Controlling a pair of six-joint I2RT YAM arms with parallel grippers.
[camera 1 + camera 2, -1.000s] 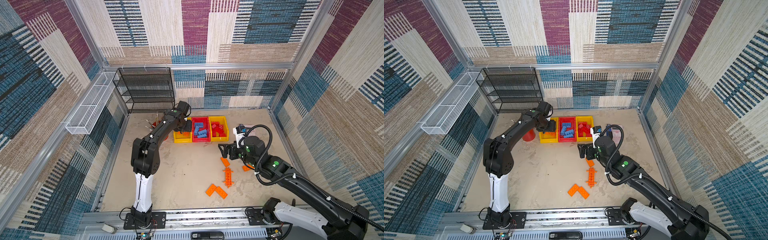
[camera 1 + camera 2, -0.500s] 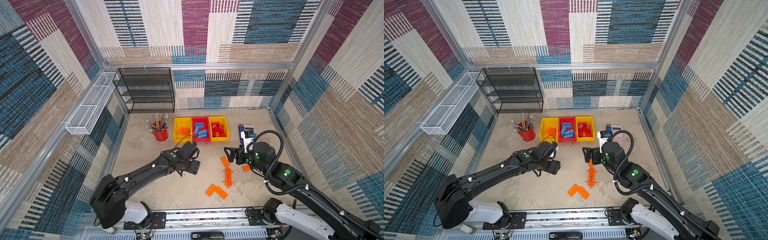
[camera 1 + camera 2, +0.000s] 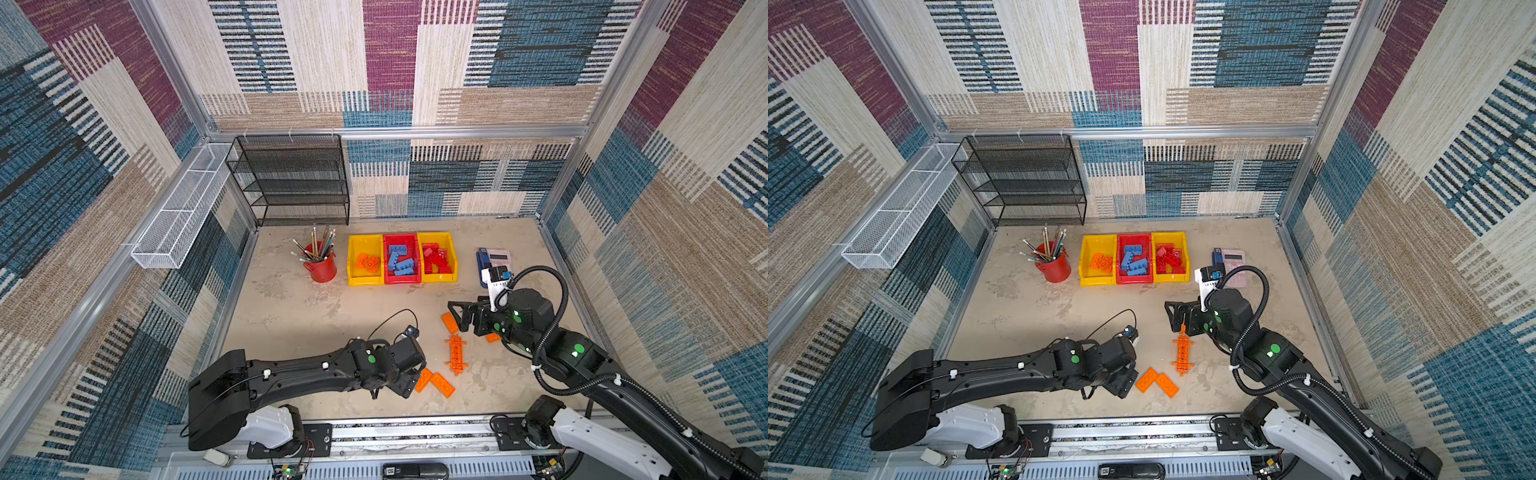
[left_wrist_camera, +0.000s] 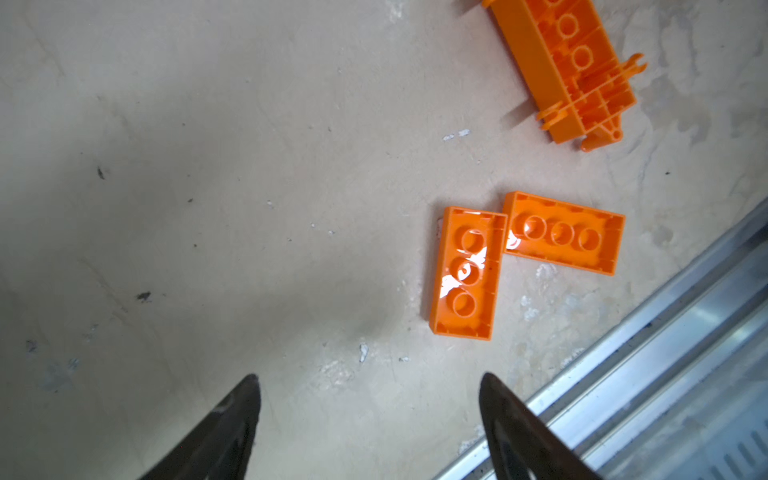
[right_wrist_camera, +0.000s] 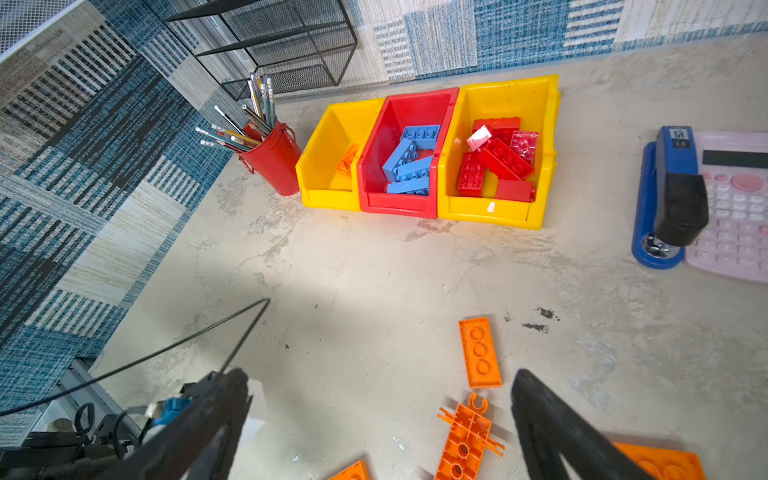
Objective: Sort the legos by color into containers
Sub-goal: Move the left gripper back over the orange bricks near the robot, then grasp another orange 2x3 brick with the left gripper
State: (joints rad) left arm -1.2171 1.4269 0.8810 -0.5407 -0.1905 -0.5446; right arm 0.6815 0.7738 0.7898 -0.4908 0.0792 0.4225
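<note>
Both gape empty: left gripper (image 4: 369, 378) by two touching orange plastic bricks (image 4: 465, 272), right gripper (image 5: 380, 374) by a long tabbed orange piece (image 5: 467, 440). Yellow plastic bin (image 3: 365, 282) holds orange legos (image 3: 368, 262), red bin (image 3: 401, 281) blue, second yellow bin (image 3: 439, 279) red; right wrist view half-hides the orange

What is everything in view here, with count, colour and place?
pencil cup: one, red, far side of the table
yellow bin by the cup: one, yellow; few orange bricks inside
red bin: one, red, mid row; several blue bricks inside
calculator: one, pink, far side
stapler: one, blue and black, beside the calculator
yellow bin toward the stapler: one, yellow; several red bricks inside
loose flat bricks: four, orange, on the table; two touching in an L
long tabbed piece: one, orange, between the arms
wire shelf: one, black, back wall
wire basket: one, white, side wall
left gripper: one, black, open, near the L pair
right gripper: one, black, open, near loose bricks
</note>
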